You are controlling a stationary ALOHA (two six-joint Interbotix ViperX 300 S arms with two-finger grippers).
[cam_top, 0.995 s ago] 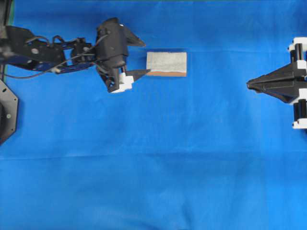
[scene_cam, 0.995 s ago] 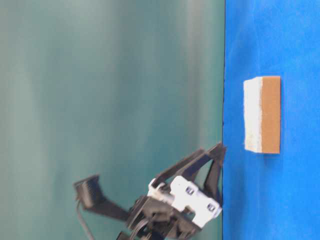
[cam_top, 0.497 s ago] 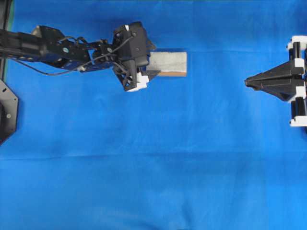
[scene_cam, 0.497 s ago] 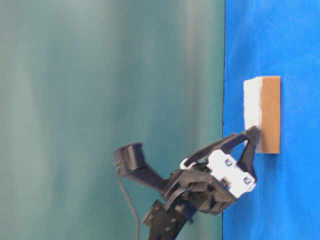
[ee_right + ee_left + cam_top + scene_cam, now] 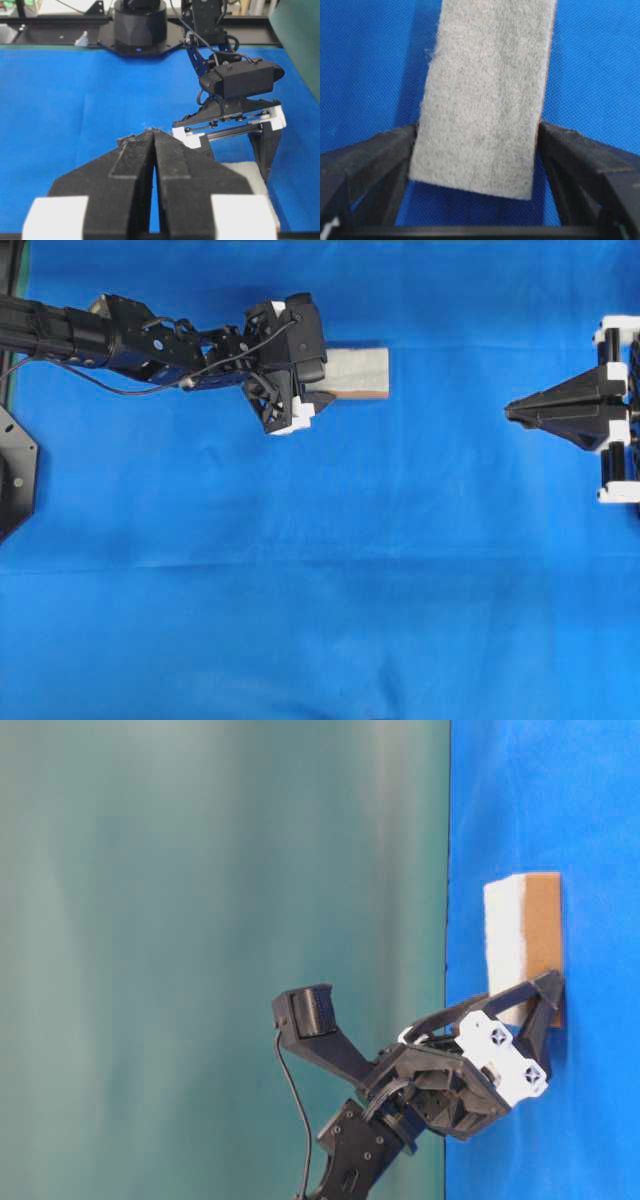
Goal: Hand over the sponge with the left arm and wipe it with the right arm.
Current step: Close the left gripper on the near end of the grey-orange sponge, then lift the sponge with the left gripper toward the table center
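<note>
Now the sponge [image 5: 355, 372] is seen lying flat on the blue surface [image 5: 320, 570], in the upper middle of the overhead view, its grey-white face up and its orange-brown layer along the near long edge. The left arm [image 5: 120, 335] is stretched in from the left, and the left tool [image 5: 318, 375] is set over the sponge's left end, with one finger on each long side. In the left wrist view the fingers [image 5: 375, 150] are shown spread apart, the sponge's [image 5: 487, 95] end lodged between them; the right finger is pressed close against the orange edge, while whether the left one touches cannot be told. From table level the left tool [image 5: 535, 1000] is seen lowered right onto the cloth [image 5: 590, 1120], a fingertip placed beside the brown side of the sponge [image 5: 525, 945]. No lift is visible: the sponge is resting on the surface. Well apart, at the right edge of the overhead view, the right tool [image 5: 512, 412] is held level, pointing towards the sponge. In its own wrist view the fingers [image 5: 132, 165] are shown pressed together with nothing between them.
</note>
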